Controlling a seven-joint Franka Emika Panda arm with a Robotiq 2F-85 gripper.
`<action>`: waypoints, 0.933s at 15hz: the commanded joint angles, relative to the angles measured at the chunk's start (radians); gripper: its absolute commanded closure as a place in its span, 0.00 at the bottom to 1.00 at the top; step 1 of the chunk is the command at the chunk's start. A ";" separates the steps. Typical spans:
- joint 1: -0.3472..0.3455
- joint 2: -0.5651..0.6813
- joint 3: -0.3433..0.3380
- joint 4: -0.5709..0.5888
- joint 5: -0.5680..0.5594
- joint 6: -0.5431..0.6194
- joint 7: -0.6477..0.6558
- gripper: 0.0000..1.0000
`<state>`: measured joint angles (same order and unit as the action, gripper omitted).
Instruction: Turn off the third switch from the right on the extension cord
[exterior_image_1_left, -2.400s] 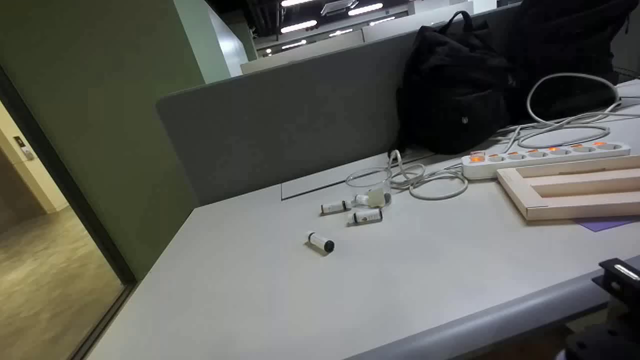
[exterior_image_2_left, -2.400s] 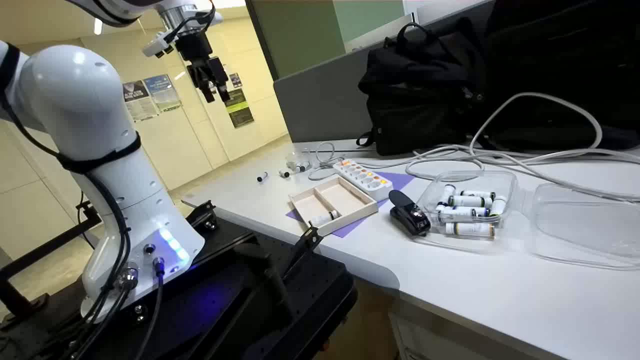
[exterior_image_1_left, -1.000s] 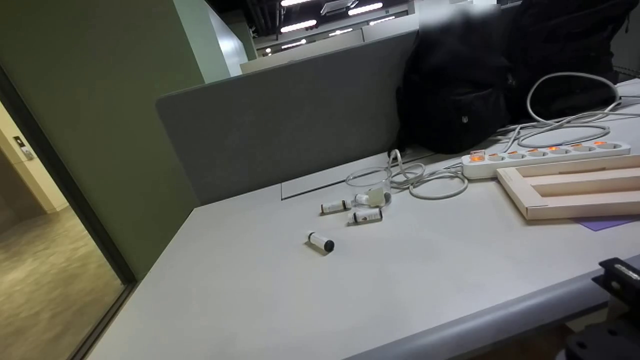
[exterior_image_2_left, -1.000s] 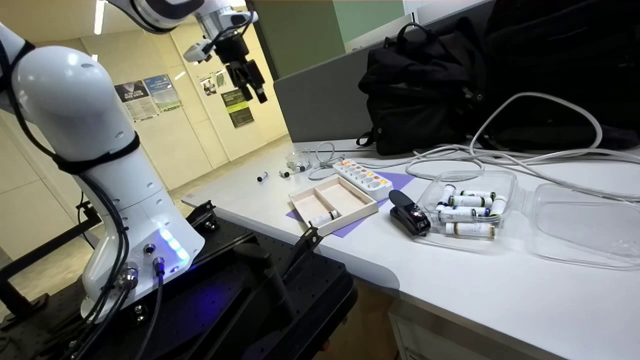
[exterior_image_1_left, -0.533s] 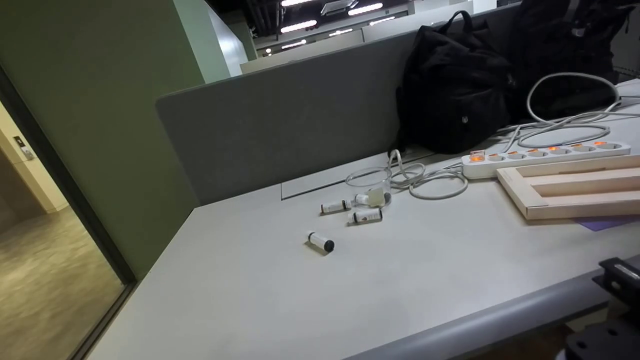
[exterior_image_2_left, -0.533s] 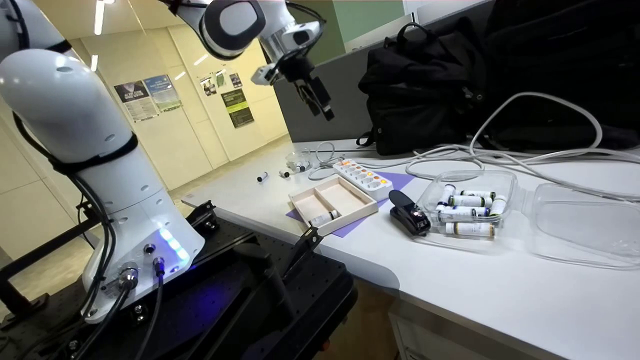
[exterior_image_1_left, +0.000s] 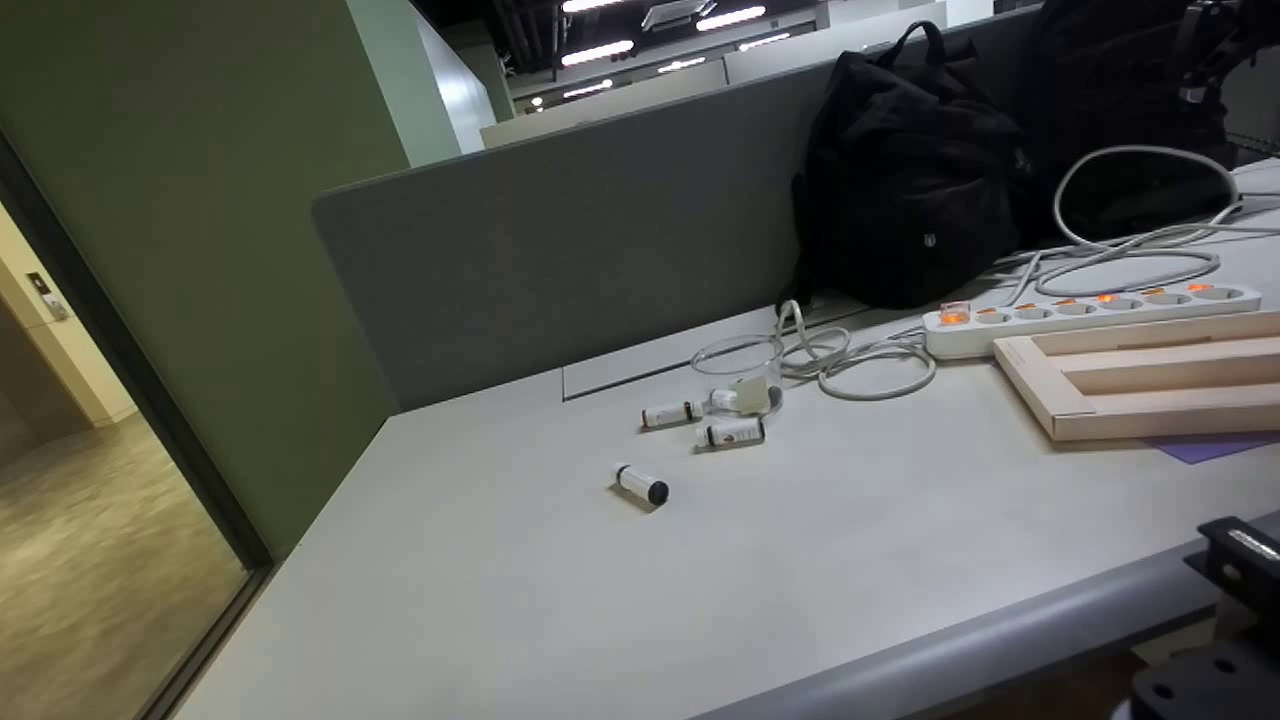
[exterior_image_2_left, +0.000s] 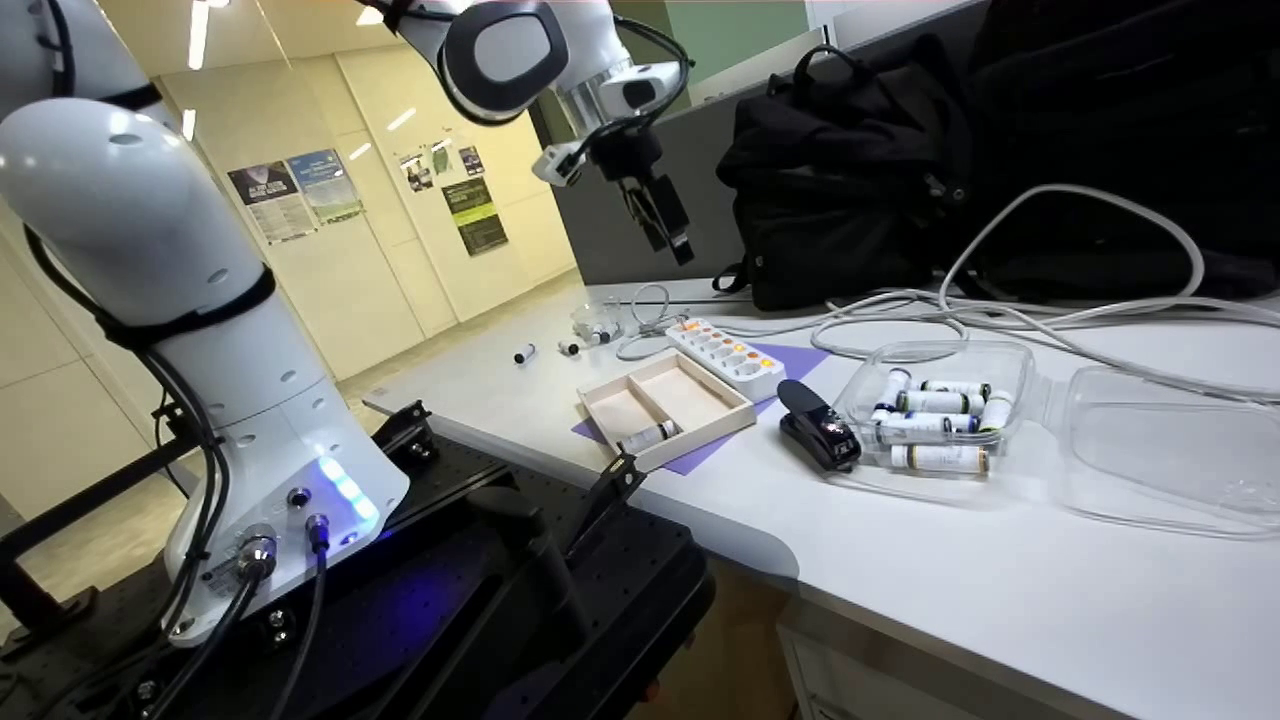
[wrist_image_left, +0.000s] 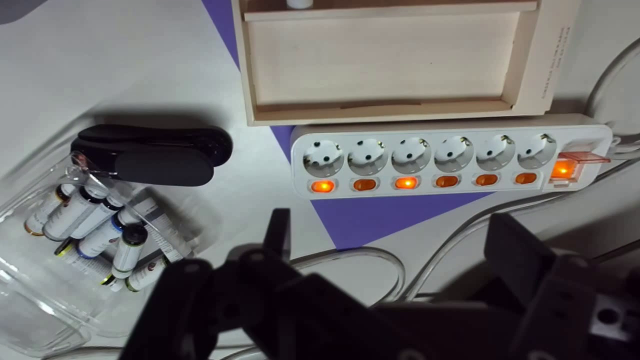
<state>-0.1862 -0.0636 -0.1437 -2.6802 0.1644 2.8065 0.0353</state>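
The extension cord, a long white power strip, lies on the table in the wrist view (wrist_image_left: 350, 131) and both exterior views (exterior_image_1_left: 960, 345) (exterior_image_2_left: 762, 385). In the wrist view the leftmost switch (wrist_image_left: 322, 186) and the third from the left (wrist_image_left: 406, 182) glow; the others in the row are dark. The large covered switch (wrist_image_left: 563, 169) at the right end glows. In an exterior view the third switch from the right (exterior_image_1_left: 1107, 297) is lit. My gripper (wrist_image_left: 389, 222) is open and empty, its fingers apart. It hangs above the strip, touching nothing, in an exterior view (exterior_image_2_left: 672, 250).
A pale wooden framed board (wrist_image_left: 390, 60) lies against the strip over purple paper (wrist_image_left: 370, 220). A black stapler (wrist_image_left: 160, 155) and a clear box (exterior_image_2_left: 1000, 370) with several small bottles stand nearby. White cables (exterior_image_2_left: 1090, 315) loop before black backpacks (exterior_image_2_left: 840, 200). Loose bottles (exterior_image_1_left: 640, 485) lie on the table.
The arm has swung right and come lower in an exterior view, from over the floor to above the strip. The gripper now shows at another exterior view's top right. The lit switches look the same.
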 joint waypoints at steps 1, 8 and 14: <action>0.038 0.058 -0.014 0.075 0.234 -0.006 -0.127 0.25; 0.033 0.322 0.026 0.310 0.494 0.008 -0.272 0.69; 0.150 0.499 -0.082 0.417 0.213 -0.094 -0.083 1.00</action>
<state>-0.1348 0.3668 -0.1086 -2.3164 0.5611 2.8173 -0.2108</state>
